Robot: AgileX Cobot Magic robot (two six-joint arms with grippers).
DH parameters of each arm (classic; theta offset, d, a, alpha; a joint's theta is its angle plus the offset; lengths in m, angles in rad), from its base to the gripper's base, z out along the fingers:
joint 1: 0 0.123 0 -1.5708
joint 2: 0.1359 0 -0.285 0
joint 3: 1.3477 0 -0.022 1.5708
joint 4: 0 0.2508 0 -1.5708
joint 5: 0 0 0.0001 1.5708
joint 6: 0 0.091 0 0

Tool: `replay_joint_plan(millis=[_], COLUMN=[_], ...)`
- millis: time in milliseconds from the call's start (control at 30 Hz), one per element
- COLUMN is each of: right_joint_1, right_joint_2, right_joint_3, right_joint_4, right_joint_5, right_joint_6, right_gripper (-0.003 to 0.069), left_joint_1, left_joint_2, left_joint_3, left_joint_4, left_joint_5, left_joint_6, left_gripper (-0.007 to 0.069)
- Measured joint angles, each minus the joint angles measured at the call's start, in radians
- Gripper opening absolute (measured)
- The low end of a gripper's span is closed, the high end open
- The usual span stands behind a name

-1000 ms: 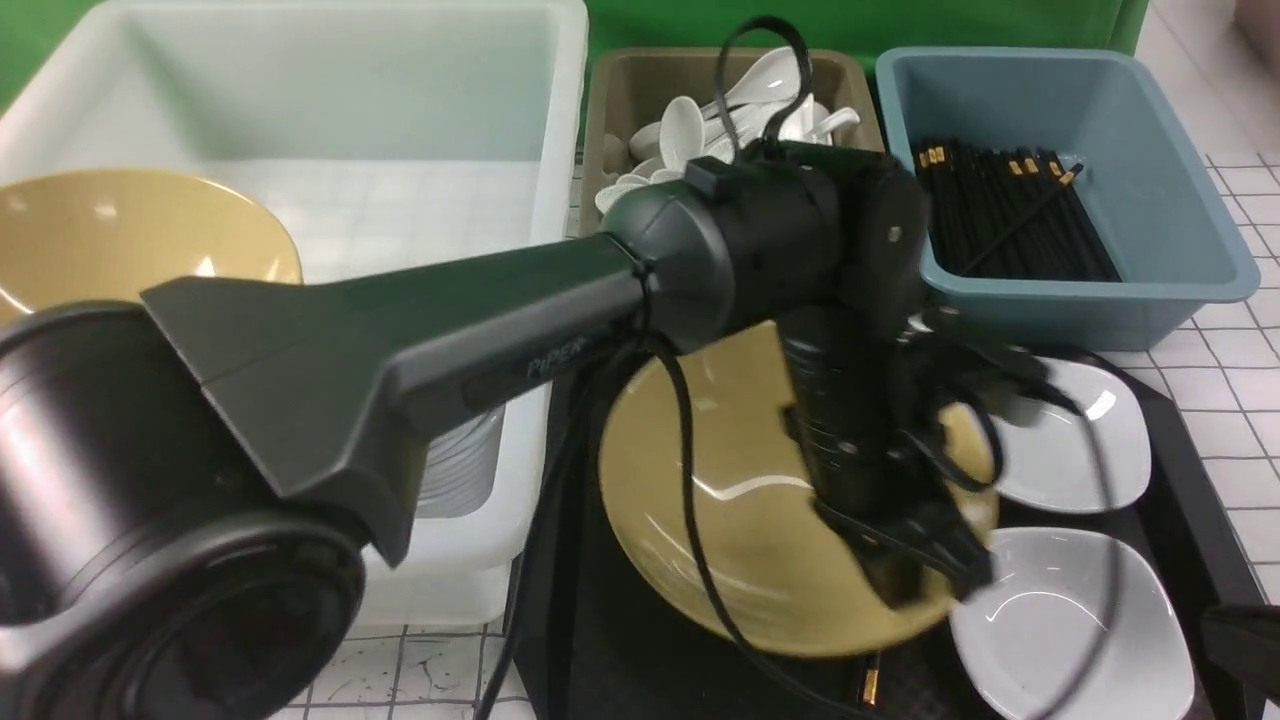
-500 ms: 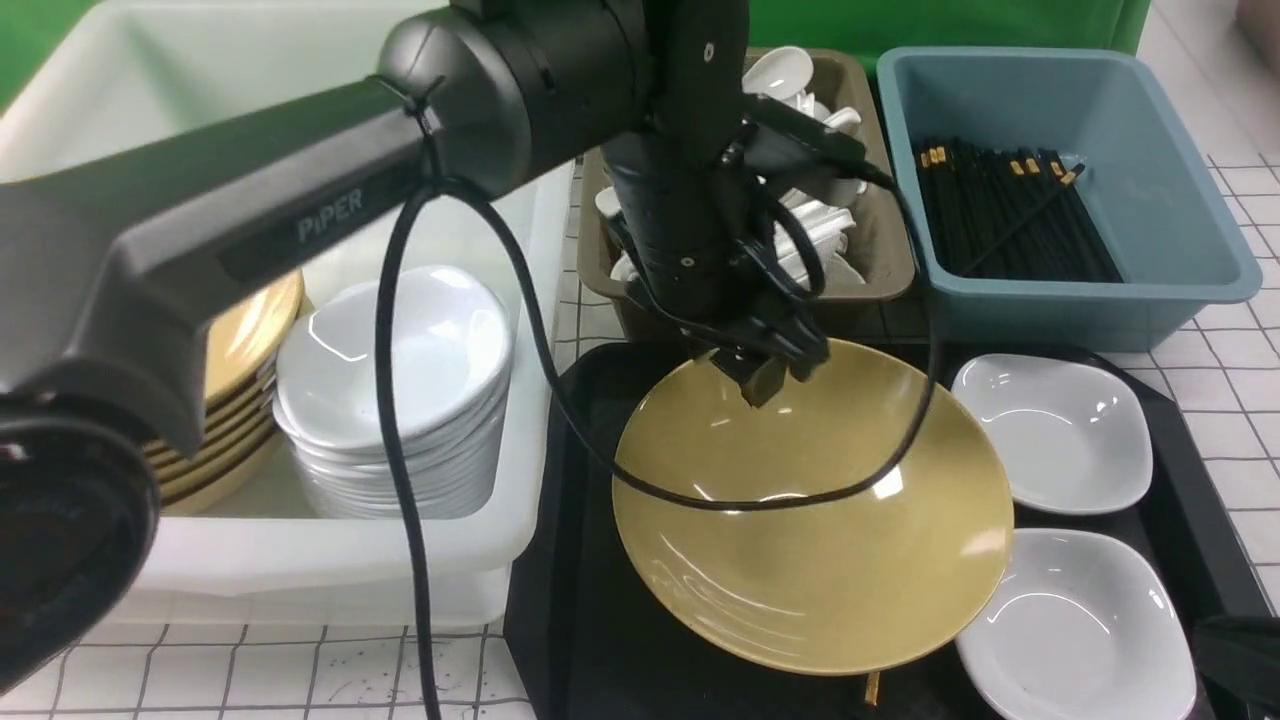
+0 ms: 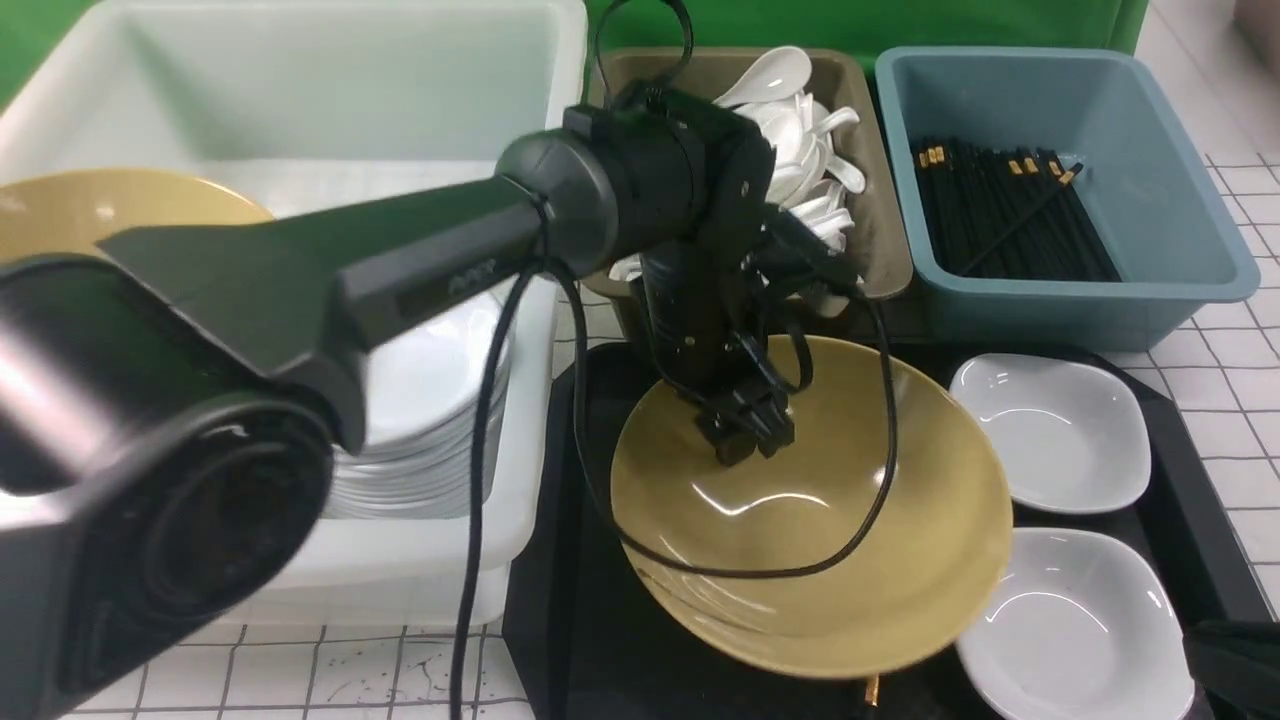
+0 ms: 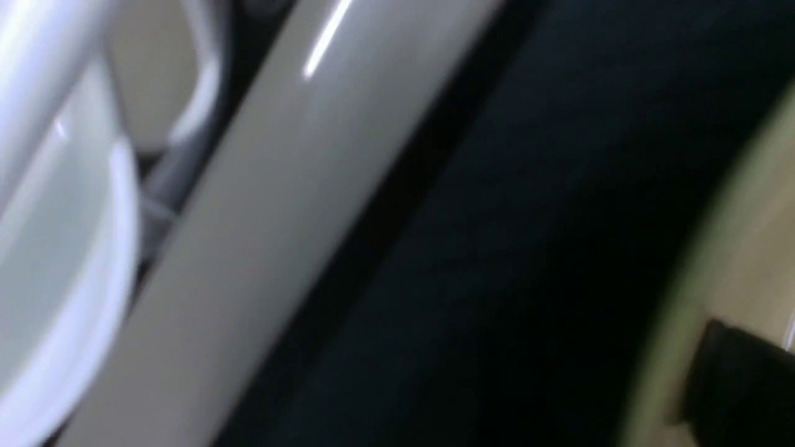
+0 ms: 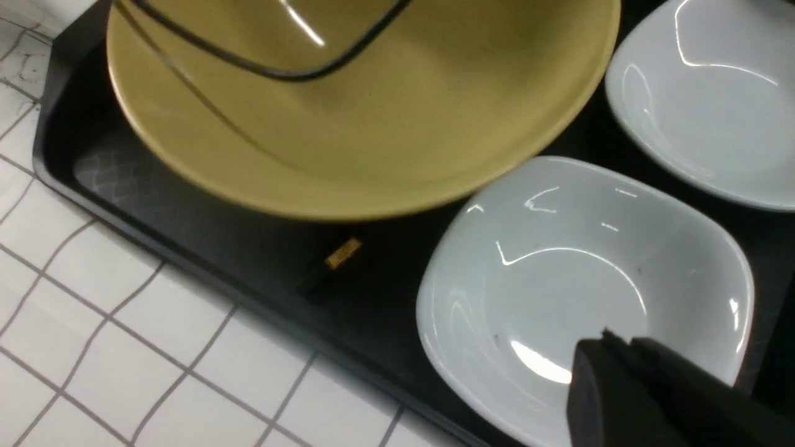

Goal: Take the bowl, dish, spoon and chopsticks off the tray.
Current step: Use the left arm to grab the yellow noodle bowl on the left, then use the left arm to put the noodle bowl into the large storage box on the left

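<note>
The mustard-yellow bowl (image 3: 850, 560) sits on the black tray (image 3: 580, 600). My left gripper (image 3: 747, 435) points down at the bowl's far left rim. In the blurred left wrist view one finger (image 4: 739, 379) lies inside the bowl (image 4: 733, 261); the other finger is hidden. Two white dishes (image 3: 1060, 430) (image 3: 1080, 620) lie at the tray's right. A chopstick's gold band (image 3: 872, 688) pokes out under the bowl's near edge, also in the right wrist view (image 5: 343, 253). My right gripper (image 5: 612, 347) is shut and empty over the near dish (image 5: 559, 261). No spoon shows on the tray.
A white tub (image 3: 300, 120) at the left holds stacked yellow bowls (image 3: 60, 210) and white dishes (image 3: 430, 400). An olive bin of spoons (image 3: 800, 110) and a blue bin of chopsticks (image 3: 1010, 210) stand behind the tray. The left arm's cable (image 3: 880, 450) loops over the bowl.
My left gripper moved from the bowl's near right side to its far rim, then dropped a little inside the far left rim. The bowl has hardly shifted.
</note>
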Motion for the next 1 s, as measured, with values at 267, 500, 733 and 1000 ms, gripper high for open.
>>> replay_joint_plan(millis=[267,500,733,1000], right_joint_1=[0.0,0.0,0.0,0.0], right_joint_2=[0.0,0.0,0.0,0.0], right_joint_3=[0.0,0.0,0.0,0.0], right_joint_4=[0.001,0.001,0.001,0.001], right_joint_5=[0.0,0.0,0.0,-0.002], right_joint_6=[0.0,0.0,0.0,0.031], right_gripper=[0.0078,0.0078,0.0078,0.0078], left_joint_1=[0.002,0.068,0.464,1.135], left_joint_2=[-0.085,-0.325,-0.642,-0.875], left_joint_3=[-0.031,-0.03,0.067,0.409], left_joint_4=[-0.074,-0.161,-0.283,-0.246], left_joint_5=[0.11,0.082,0.144,-0.021], left_joint_6=[-0.021,0.041,-0.008,-0.139], left_gripper=[0.0046,0.0008,0.0006,0.0006])
